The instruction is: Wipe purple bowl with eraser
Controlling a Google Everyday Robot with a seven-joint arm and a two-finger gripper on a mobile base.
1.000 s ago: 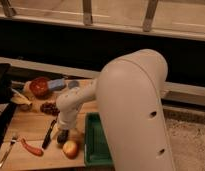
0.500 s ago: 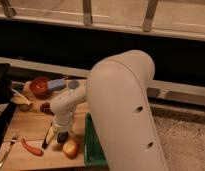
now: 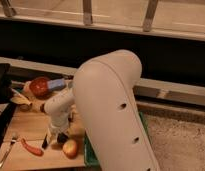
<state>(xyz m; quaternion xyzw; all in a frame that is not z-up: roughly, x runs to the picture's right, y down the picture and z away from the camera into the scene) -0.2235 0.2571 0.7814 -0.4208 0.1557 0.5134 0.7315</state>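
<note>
**Ana:** In the camera view, the robot's bulky white arm (image 3: 116,115) fills the middle. The gripper (image 3: 60,134) is low over the wooden table (image 3: 26,127), just beside the apple (image 3: 70,148). Can its state be read?

**Ben:** No. The end of it is a dark lump, and whether it is wide, narrow or holding something cannot be told. The eraser cannot be picked out apart from that lump either, so it may be in the gripper or lying under it.

**Ana:** And the purple bowl?

**Ben:** It cannot be found. The only bowl in plain sight is the orange-red bowl (image 3: 40,86), at the back left. The purple one may be behind the arm.

**Ana:** Then the first risk is wiping the wrong bowl.

**Ben:** Yes, probably. The orange-red one is the easy target, and the arm blocks much of the table from this camera. The second risk is clutter. The apple sits right by the gripper, a black-handled knife (image 3: 45,142) lies just to its other side, and a red object (image 3: 32,148) is a little beyond that. A sideways sweep could roll the apple toward the green tray (image 3: 89,152) or knock the knife away.

**Ana:** And if the eraser is not gripped firmly?

**Ben:** It would likely slip or twist on contact with a bowl's rim, and a light bowl could slide instead of being wiped.
</note>
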